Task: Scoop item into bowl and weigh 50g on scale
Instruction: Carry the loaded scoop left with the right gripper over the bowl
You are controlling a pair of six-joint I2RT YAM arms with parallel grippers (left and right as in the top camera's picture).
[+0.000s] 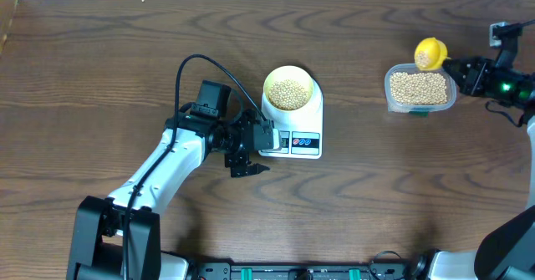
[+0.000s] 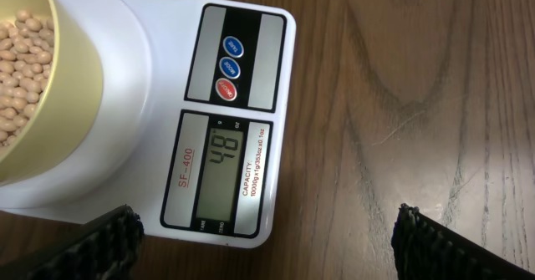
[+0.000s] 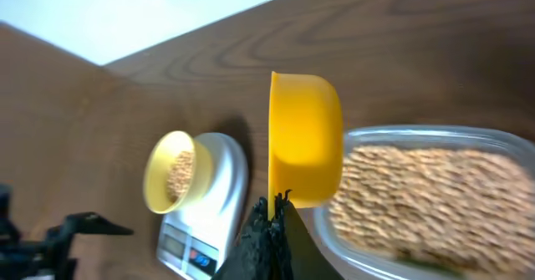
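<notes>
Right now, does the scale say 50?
No. The display on the scale reads 48, with the bowl of beans sitting on its platform.

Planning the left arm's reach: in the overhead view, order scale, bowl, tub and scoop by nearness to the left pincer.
1. scale, right beside the left pincer
2. bowl, on the scale's back half
3. tub, far right
4. scoop, past the tub, in the right pincer
</notes>
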